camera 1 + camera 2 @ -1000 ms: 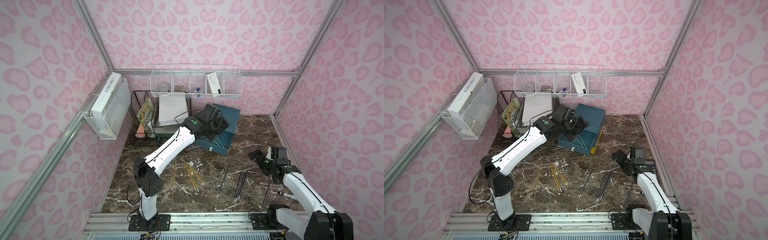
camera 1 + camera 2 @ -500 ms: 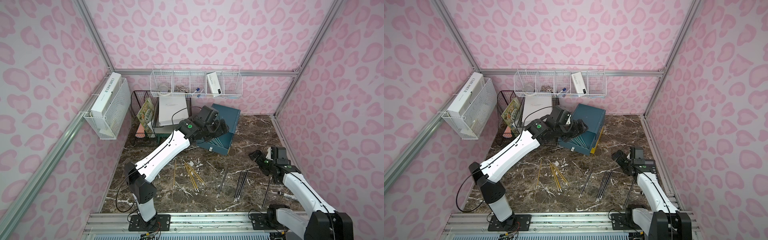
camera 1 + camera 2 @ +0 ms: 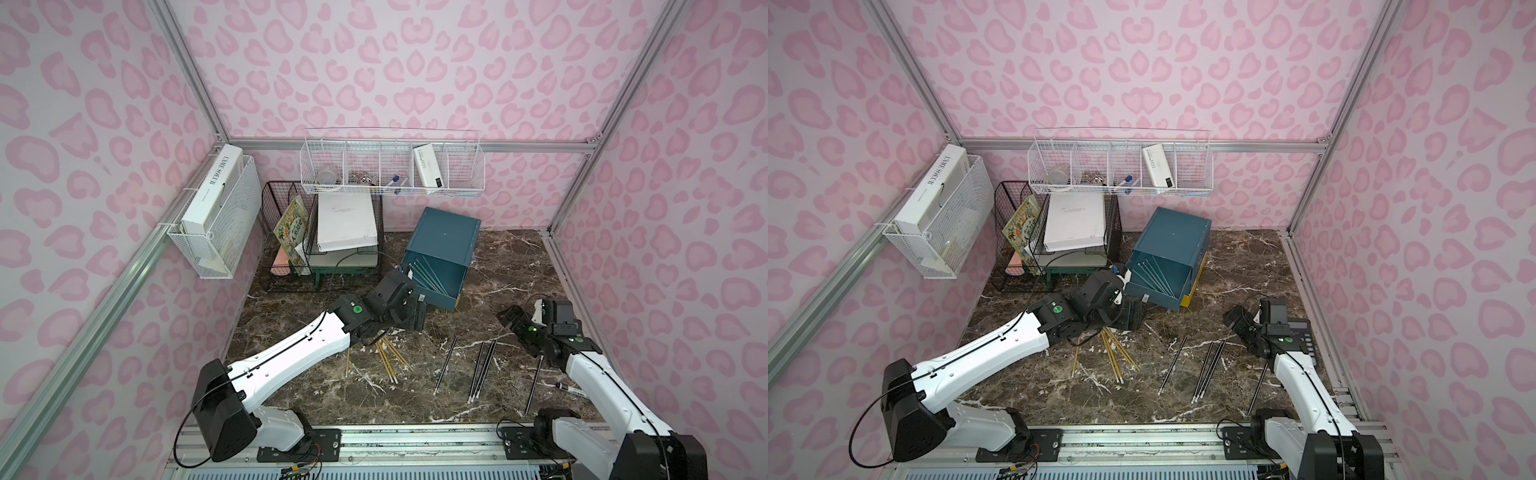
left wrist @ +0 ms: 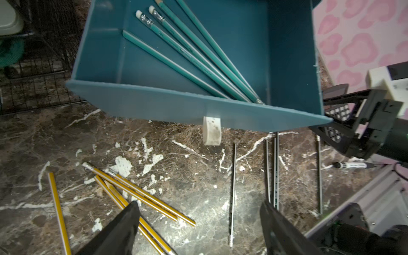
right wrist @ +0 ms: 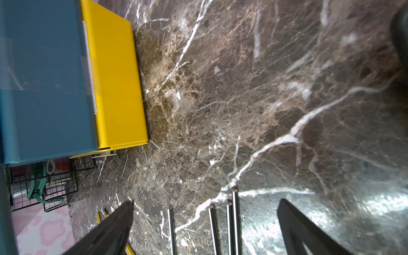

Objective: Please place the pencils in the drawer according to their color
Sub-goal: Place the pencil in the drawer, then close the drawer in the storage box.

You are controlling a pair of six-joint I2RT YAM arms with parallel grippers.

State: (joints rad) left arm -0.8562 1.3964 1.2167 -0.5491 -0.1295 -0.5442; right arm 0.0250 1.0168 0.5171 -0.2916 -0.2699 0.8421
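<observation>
We see teal pencils (image 4: 194, 57) inside the dark-teal plastic drawer (image 4: 154, 103); yellow pencils (image 4: 141, 196), black pencils (image 4: 233, 187) remain outside; left gripper (image 4: 198, 204), right gripper (image 5: 205, 202) gape empty.

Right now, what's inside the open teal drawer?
Teal-green pencils lie fanned on the drawer floor, no other colour visible. Its front wall hides their near ends and the near floor strip.

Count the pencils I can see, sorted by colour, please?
Teal pencils, in the open drawer: 5
Yellow pencils, on the table: 5
Black pencils, on the table: 5
Total in view: 15
</observation>
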